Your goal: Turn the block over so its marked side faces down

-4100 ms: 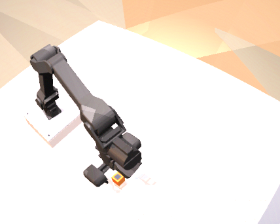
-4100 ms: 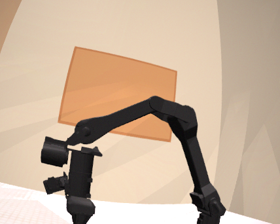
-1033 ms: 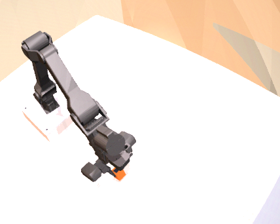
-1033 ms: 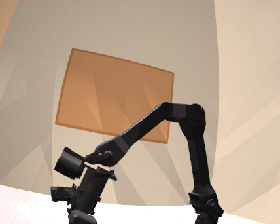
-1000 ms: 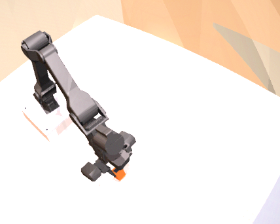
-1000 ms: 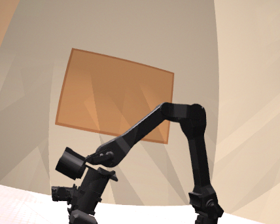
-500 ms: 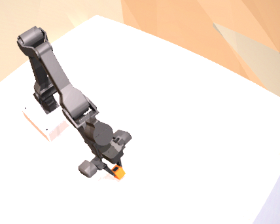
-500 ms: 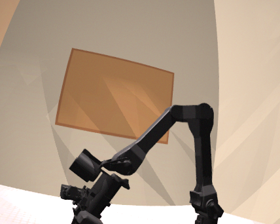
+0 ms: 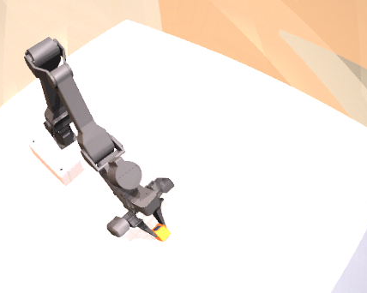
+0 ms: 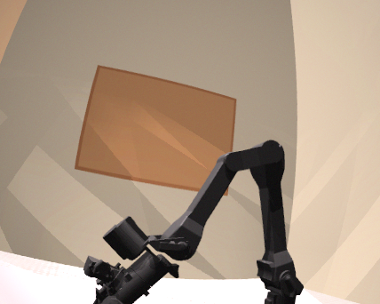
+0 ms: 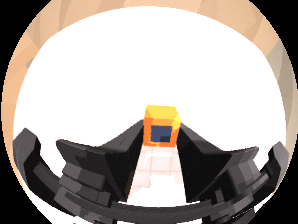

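Observation:
The small orange block (image 9: 162, 233) (image 11: 161, 113) is between the fingertips of my gripper (image 9: 159, 230) (image 11: 160, 124), which is shut on it. Its marked side, with a dark blue square (image 9: 158, 228) (image 11: 161, 133), faces back between the fingers towards my palm and the wrist camera. The side away from the palm looks bright yellow in the top view. My gripper slants downward and outward from the arm's base. I cannot tell how high the block is above the white table (image 9: 245, 171) (image 11: 150, 60). The fingertips and block are out of frame in the exterior view.
The arm's pale base block (image 9: 52, 162) stands at the left in the top view. The table's far edge runs across the top of that view, and its right edge slopes down at the lower right. A brown panel (image 10: 156, 129) shows behind the arm in the exterior view.

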